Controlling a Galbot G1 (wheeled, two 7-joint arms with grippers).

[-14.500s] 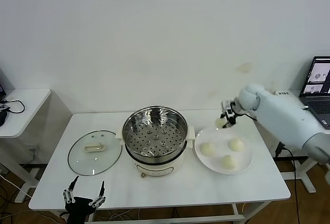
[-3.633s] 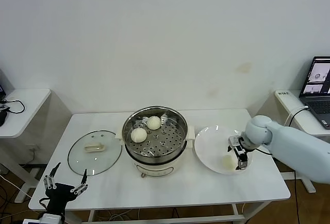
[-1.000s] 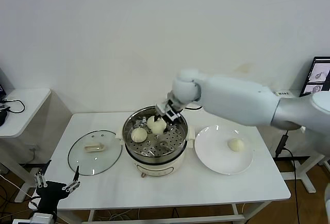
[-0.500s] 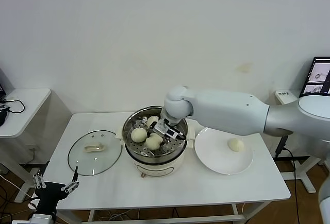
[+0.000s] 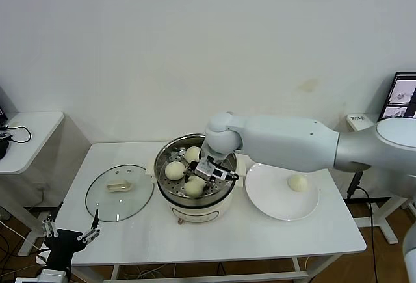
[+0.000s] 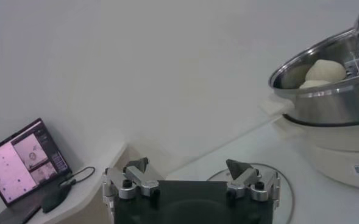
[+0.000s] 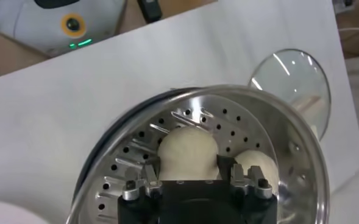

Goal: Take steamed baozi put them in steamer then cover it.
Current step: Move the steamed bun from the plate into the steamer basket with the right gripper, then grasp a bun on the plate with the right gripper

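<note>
- Inside the steamer [image 5: 195,169], on its perforated tray, lie three buns: one at the back [image 5: 192,153], one toward the robot's left [image 5: 174,170], and one at the front [image 5: 194,186].
- The right tool [image 5: 209,170] reaches down into the pot, over the front bun.
- In the right wrist view the right tool [image 7: 189,168] has its two fingers [image 7: 150,175] set on either side of a bun [image 7: 188,148], close against its flanks; whether they press it or merely flank it I cannot tell. A second bun [image 7: 256,165] sits just beside it on the tray.
- A fourth bun [image 5: 298,182] rests on the white plate [image 5: 273,202], on the desk [image 5: 214,234] at the steamer's right.
- The glass lid [image 5: 119,192] lies flat on the desk at the steamer's left, its cream handle up.
- The left tool [image 5: 68,233] is held well above table height at the desk's front left corner, well apart from everything; the left wrist view shows the left tool [image 6: 189,176] with its fingers spread wide and nothing between them.
- A laptop [image 5: 403,106] stands at the far right.
</note>
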